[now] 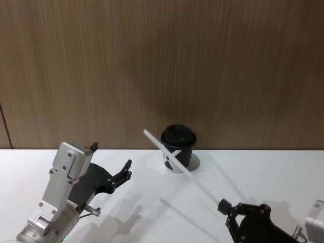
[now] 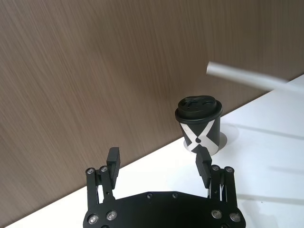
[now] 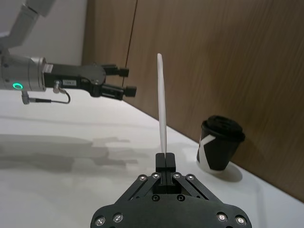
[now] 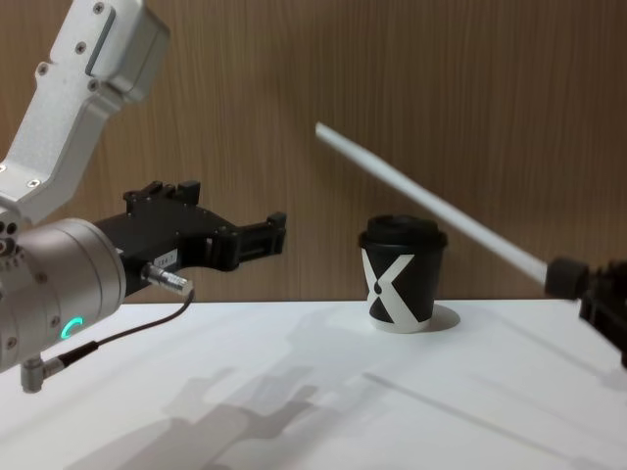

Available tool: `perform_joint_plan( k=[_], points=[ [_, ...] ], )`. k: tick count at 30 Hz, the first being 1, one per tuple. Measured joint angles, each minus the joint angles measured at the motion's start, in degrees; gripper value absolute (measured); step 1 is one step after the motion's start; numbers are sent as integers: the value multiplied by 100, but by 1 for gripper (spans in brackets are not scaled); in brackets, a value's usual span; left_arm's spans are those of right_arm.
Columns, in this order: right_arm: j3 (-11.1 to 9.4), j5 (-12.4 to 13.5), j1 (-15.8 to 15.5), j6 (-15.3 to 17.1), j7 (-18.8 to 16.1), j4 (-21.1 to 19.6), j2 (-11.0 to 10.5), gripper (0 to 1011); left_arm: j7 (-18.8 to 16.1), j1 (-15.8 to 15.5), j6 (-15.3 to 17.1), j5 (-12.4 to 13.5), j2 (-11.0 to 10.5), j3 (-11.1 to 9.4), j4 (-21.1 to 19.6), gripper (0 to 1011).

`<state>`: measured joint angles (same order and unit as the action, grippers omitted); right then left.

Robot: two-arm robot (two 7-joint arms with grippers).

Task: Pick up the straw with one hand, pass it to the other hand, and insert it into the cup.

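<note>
**Over the smooth white table, a straw held aloft**

The silver-wristed left gripper hovers, long fingers spread wide, empty. The lidded black paper cup stands centre. The right gripper pinches the thin translucent straw by its end.

Desk: white and smooth, meeting the wall along its far edge.
Wall: brown wood-grain panelling, upright behind the desk.
Seam: thin dark line running down the panelling at the left.
Shadows: soft grey shapes lying across the desk.
Side wall: plain white, next to the panelling.
</note>
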<state>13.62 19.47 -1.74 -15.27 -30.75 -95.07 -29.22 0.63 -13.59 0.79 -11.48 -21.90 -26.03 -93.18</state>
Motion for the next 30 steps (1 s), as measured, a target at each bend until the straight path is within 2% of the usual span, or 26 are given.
perform_joint_plan(
  k=[9, 15, 30],
  points=[
    [-73, 209, 213, -757, -361, 119, -33, 1, 0, 0, 0, 0, 0, 0, 0, 1000],
    [-88, 347, 371, -1103, -577, 224, -44, 1, 0, 0, 0, 0, 0, 0, 0, 1000],
    [-54, 500, 638, -1507, -821, 402, -5, 1, 1, 0, 0, 0, 0, 0, 0, 1000]
  ],
)
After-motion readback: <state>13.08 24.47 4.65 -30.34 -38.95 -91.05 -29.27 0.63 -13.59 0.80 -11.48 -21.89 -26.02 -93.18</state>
